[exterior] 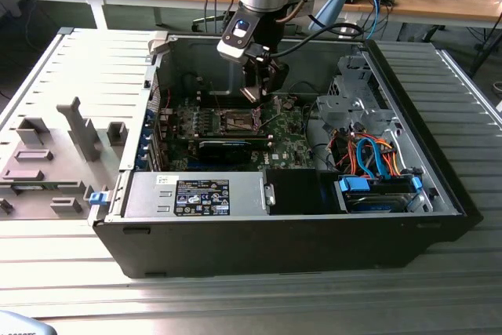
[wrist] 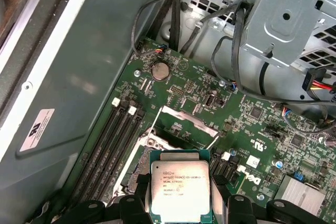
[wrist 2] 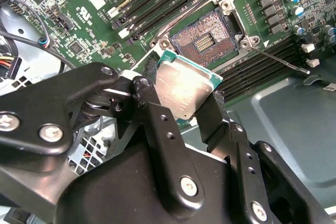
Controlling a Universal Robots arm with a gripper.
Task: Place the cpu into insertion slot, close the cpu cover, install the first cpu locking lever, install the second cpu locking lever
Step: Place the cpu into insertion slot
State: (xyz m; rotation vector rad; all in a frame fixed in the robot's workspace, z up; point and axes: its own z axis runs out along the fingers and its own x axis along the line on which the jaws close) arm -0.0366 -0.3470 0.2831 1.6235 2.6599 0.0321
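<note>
Currently, pincer [wrist 2: 185,107] clamped on the cpu [wrist: 180,190], hanging near the uncovered insertion slot [wrist 2: 206,38], on the green board [wrist: 252,129].

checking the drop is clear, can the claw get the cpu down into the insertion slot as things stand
Probably yes. The claw holds the cpu close by the insertion slot, whose pin field lies bare. The cpu cover looks swung up, and no cable crosses between.
</note>
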